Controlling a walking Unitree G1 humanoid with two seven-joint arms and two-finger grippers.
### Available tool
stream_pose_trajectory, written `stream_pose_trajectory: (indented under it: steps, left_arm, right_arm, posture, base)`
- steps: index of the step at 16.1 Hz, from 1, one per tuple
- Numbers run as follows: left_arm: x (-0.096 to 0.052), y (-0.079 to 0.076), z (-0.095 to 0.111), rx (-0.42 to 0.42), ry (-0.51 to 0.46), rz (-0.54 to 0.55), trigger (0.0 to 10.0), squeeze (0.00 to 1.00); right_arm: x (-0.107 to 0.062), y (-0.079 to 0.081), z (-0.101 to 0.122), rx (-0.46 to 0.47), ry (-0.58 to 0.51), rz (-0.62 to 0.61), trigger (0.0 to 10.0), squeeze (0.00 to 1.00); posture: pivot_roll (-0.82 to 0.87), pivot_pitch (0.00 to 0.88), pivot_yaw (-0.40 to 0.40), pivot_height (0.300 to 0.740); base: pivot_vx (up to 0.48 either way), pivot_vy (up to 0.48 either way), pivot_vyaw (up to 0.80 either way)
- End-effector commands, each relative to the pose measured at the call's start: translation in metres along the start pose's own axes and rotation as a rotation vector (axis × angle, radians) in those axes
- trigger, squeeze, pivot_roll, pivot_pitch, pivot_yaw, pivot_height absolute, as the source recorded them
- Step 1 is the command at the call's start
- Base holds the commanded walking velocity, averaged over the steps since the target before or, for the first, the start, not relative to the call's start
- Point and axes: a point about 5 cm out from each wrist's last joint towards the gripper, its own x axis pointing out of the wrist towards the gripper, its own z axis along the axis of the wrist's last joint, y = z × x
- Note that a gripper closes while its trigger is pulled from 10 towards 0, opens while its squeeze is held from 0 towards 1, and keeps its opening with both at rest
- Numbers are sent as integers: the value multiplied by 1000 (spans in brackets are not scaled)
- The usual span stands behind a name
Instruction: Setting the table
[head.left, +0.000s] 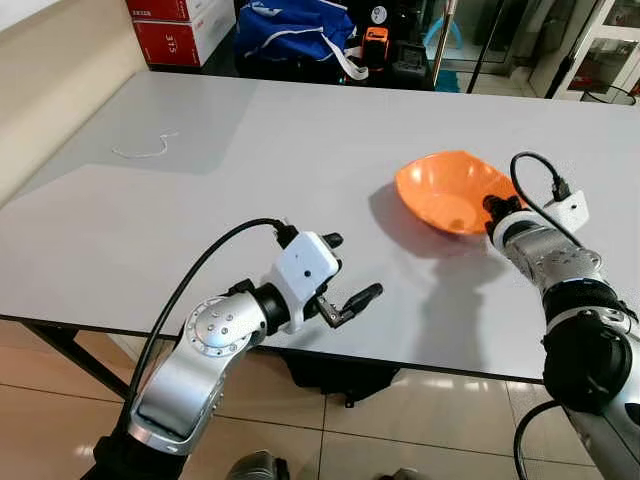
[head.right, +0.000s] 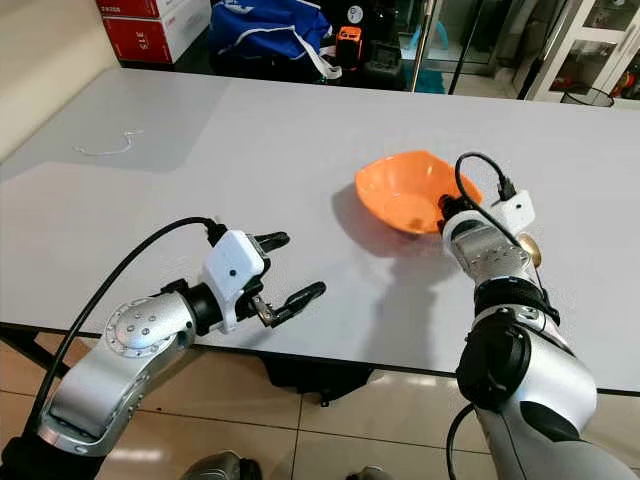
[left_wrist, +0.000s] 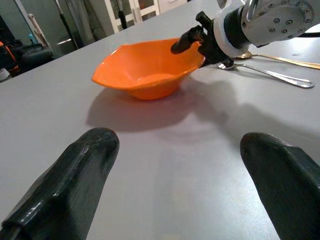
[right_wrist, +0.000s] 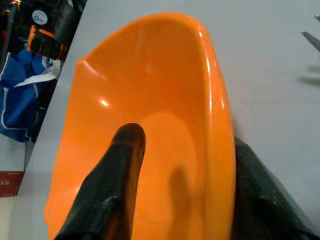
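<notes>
- Step in hand (judged): placing the orange bowl (head.left: 448, 190) on the counter (head.left: 200, 200) for a setting; bowl gripped but not yet released.
- Right gripper (right_wrist: 175, 170): at the bowl's 4 o'clock rim in the head view. Jaws clamped on the rim, one finger (right_wrist: 112, 180) inside the bowl, the other outside under the lip.
- Left gripper (head.left: 345, 275): near the counter's front edge, at approx. 8 o'clock from the bowl and well apart from it. Jaws wide apart, holding nothing; pointed toward the bowl.
- Bowl position: right half of counter, mid-depth. Appears tilted, far rim higher, w/ a dark shadow at its 8 o'clock side; cannot tell whether the base touches the counter.
- Bowl appearance: glossy orange plastic, shallow, softly angular rim w/ a corner or two, empty inside.
- Cutlery: a fork (left_wrist: 272, 75) and a gold-toned spoon (left_wrist: 280, 59) lie on the counter just beyond the right wrist, near the bowl.
- Next move (judged): level the bowl, seat it flat beside the cutlery, then open the jaws and withdraw w/o dragging the rim.
</notes>
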Motion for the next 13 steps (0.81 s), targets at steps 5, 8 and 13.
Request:
stream_pose_trajectory:
  steps: [5, 8, 13]
  left_arm:
    - [2, -2, 1, -4, -7, -9, 10000, 0]
    - [1, -1, 1, -21, -17, 1, 10000, 0]
    - [-7, 24, 2, -78, -50, 270, 10000, 0]
  right_arm:
    - [-8, 5, 23, 54, 22, 12, 10000, 0]
    - [-22, 4, 26, 72, 46, 50, 10000, 0]
    - [-103, -19, 9, -64, -2, 54, 10000, 0]
  posture:
    - [-3, 3, 5, 740]
    - [-21, 5, 28, 740]
    - [-35, 13, 44, 740]
  base:
    - [0, 0, 0]
    - [0, 0, 0]
    - [0, 0, 0]
